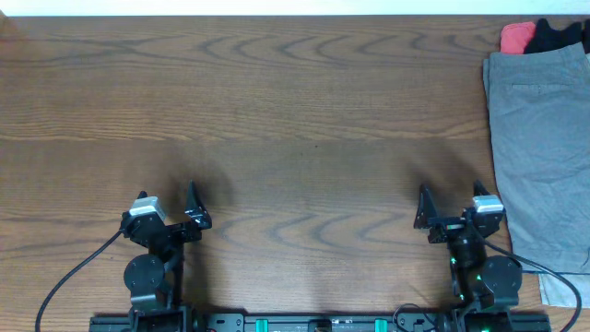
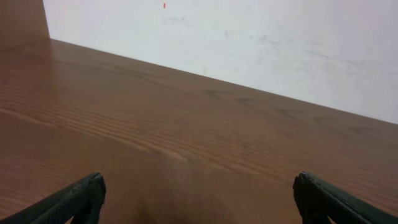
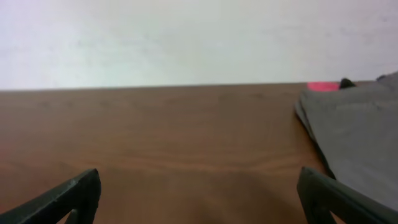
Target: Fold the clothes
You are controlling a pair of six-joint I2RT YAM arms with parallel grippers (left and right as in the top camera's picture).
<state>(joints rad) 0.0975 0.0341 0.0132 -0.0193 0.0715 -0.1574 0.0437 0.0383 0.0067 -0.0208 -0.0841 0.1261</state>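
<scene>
The light grey shorts (image 1: pixel 544 157) lie flat along the table's right edge, partly cut off by the frame. They also show in the right wrist view (image 3: pixel 354 130), ahead and to the right of the fingers. My left gripper (image 1: pixel 169 205) sits near the front left of the table, open and empty, far from the shorts; its fingers (image 2: pixel 199 199) are spread wide over bare wood. My right gripper (image 1: pixel 452 207) is near the front right, open and empty (image 3: pixel 199 193), just left of the shorts and not touching them.
A red cloth (image 1: pixel 516 37) and a black cloth (image 1: pixel 558 35) lie at the back right corner, above the shorts. The brown wooden table (image 1: pixel 295 120) ends at a white wall at the back. Cables run from both grippers toward the front edge.
</scene>
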